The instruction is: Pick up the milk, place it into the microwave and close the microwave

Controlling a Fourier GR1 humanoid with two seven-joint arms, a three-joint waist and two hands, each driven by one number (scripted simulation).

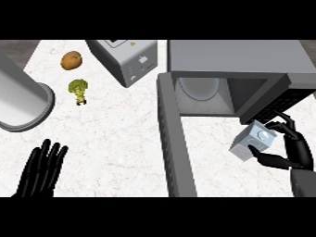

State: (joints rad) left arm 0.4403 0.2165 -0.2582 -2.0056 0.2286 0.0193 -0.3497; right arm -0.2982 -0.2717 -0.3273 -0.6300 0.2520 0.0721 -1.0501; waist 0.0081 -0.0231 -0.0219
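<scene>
The right hand grips one milk carton, no readable label, beside the open microwave near the desk's right edge; the left hand rests flat, fingers straight.

One grey open-doored microwave; one pale blue-white milk carton; one brown potato; one green broccoli floret; one grey box-shaped toaster; two black robot hands.

Head view: looks steeply down from above onto the counter; forearms enter from the lower edge.
Other views: none.
</scene>
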